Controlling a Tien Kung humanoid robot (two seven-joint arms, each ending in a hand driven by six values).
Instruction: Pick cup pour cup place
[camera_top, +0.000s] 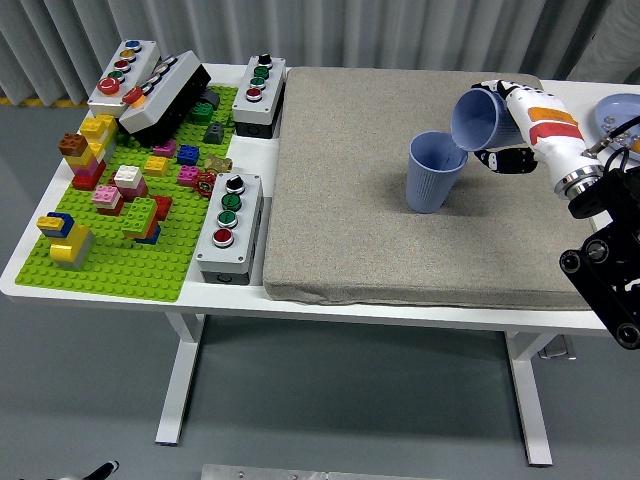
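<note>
A blue cup (433, 172) stands upright on the grey mat (380, 240), right of its middle. My right hand (505, 135) is shut on a second blue cup (477, 119), which is tipped on its side with its mouth facing left and down. The tipped cup's rim hangs just over the standing cup's right rim. I cannot see anything falling between them. My left arm is out of view.
A green baseplate (120, 260) with several coloured bricks fills the table's left side. Button boxes (231, 226) (259, 94) (124, 74) stand beside and behind it. A blue plate (618, 112) with small parts sits at the far right.
</note>
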